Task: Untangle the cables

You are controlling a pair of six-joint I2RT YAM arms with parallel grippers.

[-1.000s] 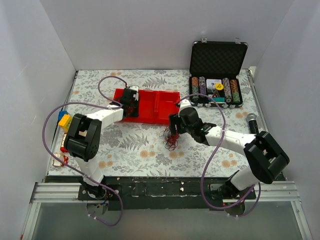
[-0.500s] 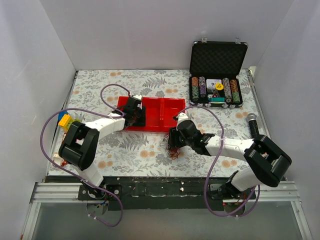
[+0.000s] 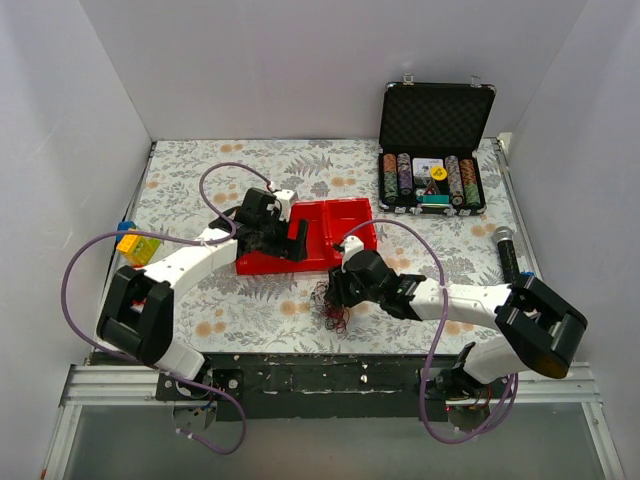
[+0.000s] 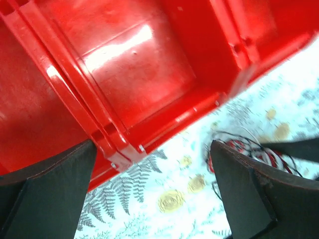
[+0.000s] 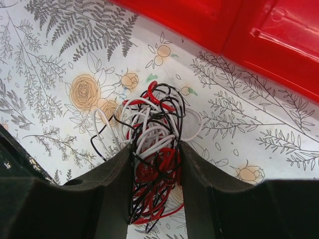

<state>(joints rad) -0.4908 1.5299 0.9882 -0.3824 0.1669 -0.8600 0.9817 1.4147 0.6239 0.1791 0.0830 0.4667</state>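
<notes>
Closes right tool (image 5: 155, 174) onto cable tangle (image 5: 152, 132) on desk (image 5: 55, 59) beside red tray (image 4: 139, 74); springs left tool (image 4: 149, 189) wide open, empty, over tray edge. Leaves knot undone, pulling-apart likely next.

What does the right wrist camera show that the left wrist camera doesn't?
Only right wrist: the whole tangle of cables, red, black and white, squeezed in the right tool. Only left wrist: the left tool wide open over the tray and its compartments. Both: the tray's edge, the floral cloth and some of the cables.
</notes>
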